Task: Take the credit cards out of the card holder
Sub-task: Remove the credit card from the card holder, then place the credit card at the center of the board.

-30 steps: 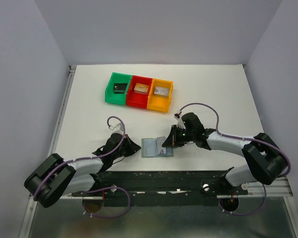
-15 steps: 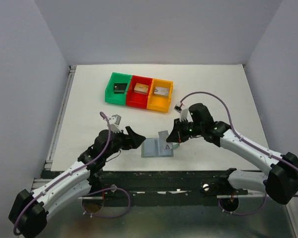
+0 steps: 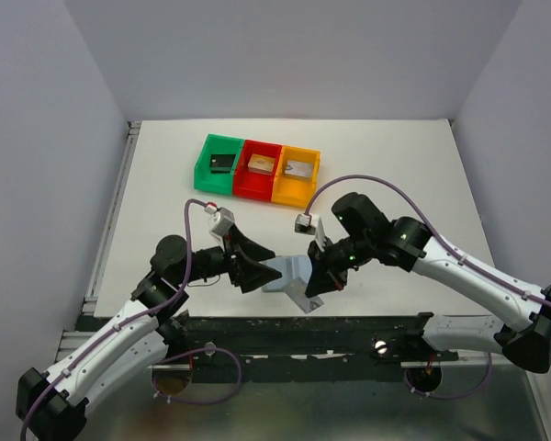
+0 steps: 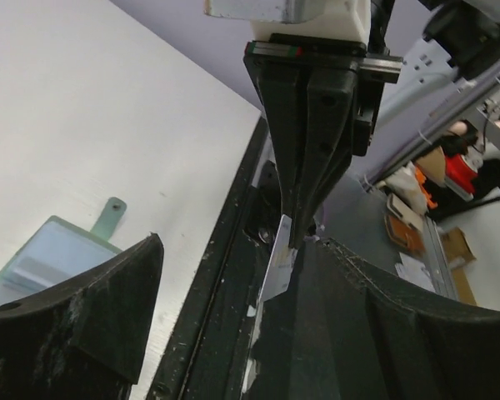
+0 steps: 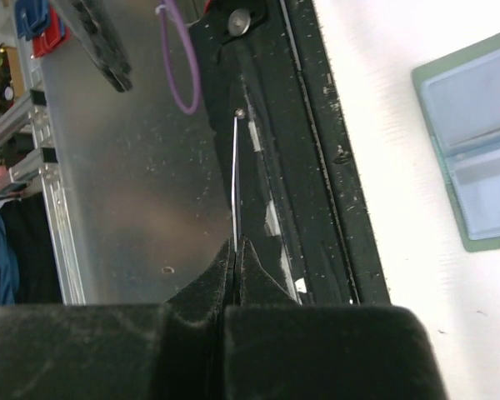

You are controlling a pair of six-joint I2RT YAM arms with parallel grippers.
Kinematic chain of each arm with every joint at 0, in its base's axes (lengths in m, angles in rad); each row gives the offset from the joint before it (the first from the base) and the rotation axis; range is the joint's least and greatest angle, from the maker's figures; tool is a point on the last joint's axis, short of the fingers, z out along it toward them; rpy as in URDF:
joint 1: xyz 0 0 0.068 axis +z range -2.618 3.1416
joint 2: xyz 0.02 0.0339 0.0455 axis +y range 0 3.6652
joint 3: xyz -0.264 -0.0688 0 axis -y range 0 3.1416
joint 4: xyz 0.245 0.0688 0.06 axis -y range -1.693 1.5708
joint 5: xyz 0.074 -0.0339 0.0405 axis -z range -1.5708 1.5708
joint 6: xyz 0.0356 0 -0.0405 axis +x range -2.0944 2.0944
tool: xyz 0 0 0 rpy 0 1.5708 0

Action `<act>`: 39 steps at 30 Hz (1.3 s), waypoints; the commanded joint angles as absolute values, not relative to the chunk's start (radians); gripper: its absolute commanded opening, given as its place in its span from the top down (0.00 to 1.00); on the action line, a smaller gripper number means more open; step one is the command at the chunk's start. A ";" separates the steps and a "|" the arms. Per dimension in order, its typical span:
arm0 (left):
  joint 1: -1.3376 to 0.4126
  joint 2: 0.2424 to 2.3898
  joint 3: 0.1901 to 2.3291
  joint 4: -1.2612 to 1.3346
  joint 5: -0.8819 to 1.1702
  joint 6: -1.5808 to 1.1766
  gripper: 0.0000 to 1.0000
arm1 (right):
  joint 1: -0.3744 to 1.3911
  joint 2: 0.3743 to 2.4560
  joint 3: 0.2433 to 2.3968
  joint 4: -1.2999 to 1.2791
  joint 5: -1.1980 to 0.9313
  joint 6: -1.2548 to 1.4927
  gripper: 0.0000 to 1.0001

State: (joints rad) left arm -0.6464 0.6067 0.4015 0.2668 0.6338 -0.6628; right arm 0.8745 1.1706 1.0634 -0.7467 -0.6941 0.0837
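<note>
Extraction: right end effector (image 3: 314, 281) grips credit card (image 4: 277, 258) at 5 o'clock of card holder (image 3: 283, 269); open left end effector (image 3: 261, 270) should receive it.

We're seeing three plastic bins sitting side by side, touching, toward the far side of the white table (image 3: 395, 165); the green bin (image 3: 211, 184) is holding a black block (image 3: 222, 163), the red bin (image 3: 253, 191) is holding a tan block (image 3: 262, 164), the orange bin (image 3: 292, 196) is holding a grey block (image 3: 299, 169); a black rail (image 3: 257, 333) is running along the near edge.

A robotics lab: white-walled booth (image 3: 285, 55), metal-framed table (image 3: 395, 165).
</note>
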 commanded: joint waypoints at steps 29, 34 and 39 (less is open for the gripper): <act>-0.710 0.838 0.445 0.457 1.035 -0.695 0.76 | 0.956 1.287 1.266 -0.905 -0.647 0.014 1.00; -0.713 0.842 0.437 0.501 1.043 -0.727 1.00 | 0.956 1.275 1.261 -0.891 -0.640 0.026 1.00; -0.684 0.804 0.440 0.405 0.953 -0.697 1.00 | 0.954 1.214 1.252 -0.853 -0.473 0.129 0.47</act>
